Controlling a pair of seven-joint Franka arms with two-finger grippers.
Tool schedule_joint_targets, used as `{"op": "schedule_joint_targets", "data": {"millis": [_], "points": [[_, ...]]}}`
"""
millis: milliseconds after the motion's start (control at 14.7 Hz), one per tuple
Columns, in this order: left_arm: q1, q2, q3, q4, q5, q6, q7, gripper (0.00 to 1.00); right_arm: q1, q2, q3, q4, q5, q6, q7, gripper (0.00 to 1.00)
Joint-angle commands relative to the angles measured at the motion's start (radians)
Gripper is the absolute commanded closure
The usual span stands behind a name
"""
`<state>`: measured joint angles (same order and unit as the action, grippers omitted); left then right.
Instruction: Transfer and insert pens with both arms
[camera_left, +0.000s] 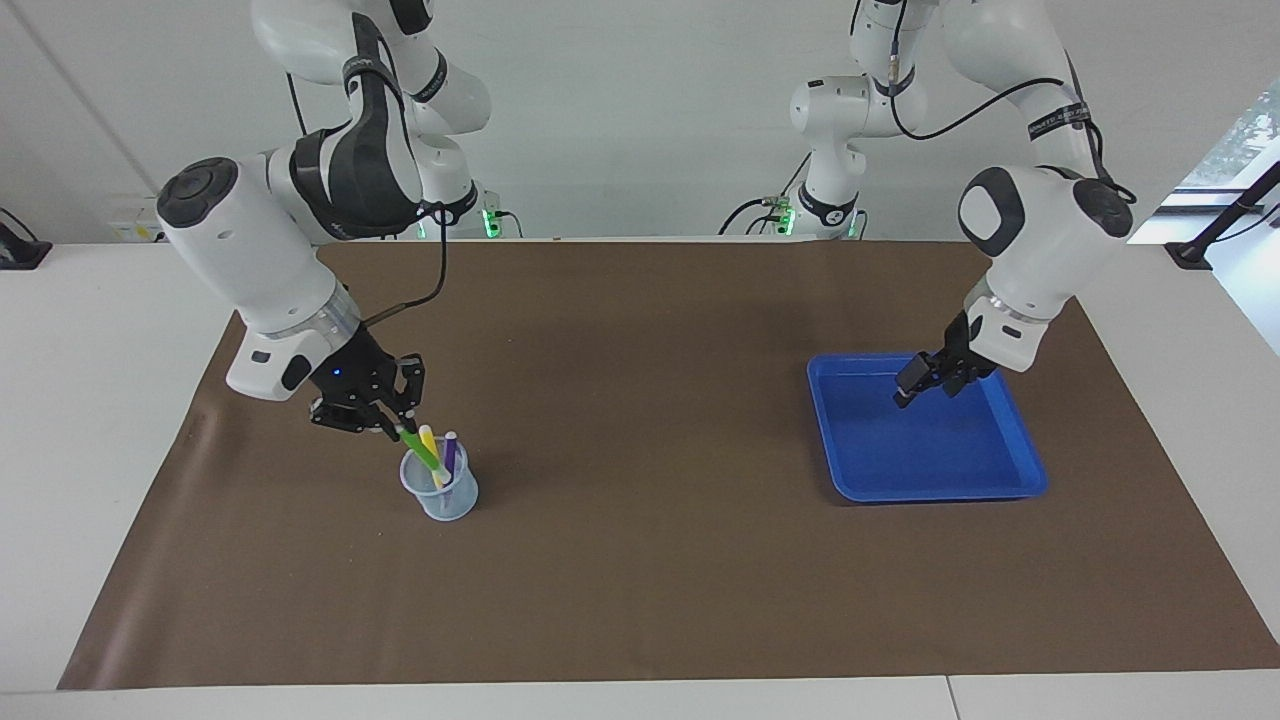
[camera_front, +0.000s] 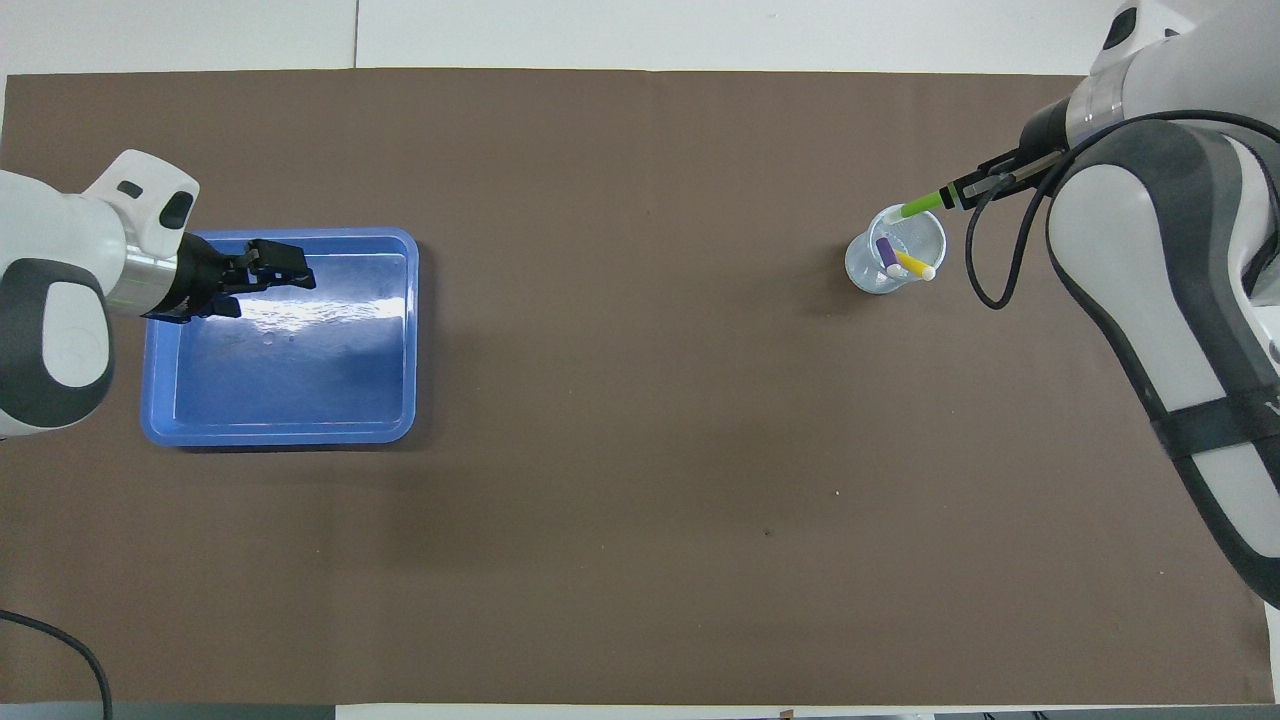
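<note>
While the left tool (camera_left: 915, 385) hangs over the blue tray (camera_left: 1020, 470) with nothing in it, its fingers wide open, that arm is waiting. The right tool (camera_left: 385, 420) pinches the green pen (camera_left: 418, 450), tilted into the clear cup (camera_left: 440, 495), likely so it slides in beside the yellow pen (camera_left: 431, 445) and purple pen (camera_left: 450, 452), which crowd the opening. Brown mat (camera_left: 640, 560) covers the counter (camera_left: 90, 420)

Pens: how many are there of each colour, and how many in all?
Green pen: 1, tip in the cup, right gripper shut on its upper end.
Yellow pen: 1, in the cup.
Purple pen: 1, in the cup.
Total: 3.
</note>
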<state>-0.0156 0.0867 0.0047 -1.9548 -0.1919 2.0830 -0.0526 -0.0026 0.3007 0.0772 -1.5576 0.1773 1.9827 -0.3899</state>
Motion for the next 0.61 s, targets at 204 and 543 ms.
{"op": "schedule_joint_targets", "data": {"millis": [204,543], "points": [[0.054,-0.12,-0.011,0.028,0.114,-0.162,0.114,0.0,-0.007,-0.074,0.007,-0.137,-0.012,0.061,-0.026,1.0],[0.04,-0.104,-0.014,0.235,0.183,-0.385,0.122,0.0,-0.007,-0.092,0.01,-0.187,-0.01,0.096,-0.026,0.68]]}}
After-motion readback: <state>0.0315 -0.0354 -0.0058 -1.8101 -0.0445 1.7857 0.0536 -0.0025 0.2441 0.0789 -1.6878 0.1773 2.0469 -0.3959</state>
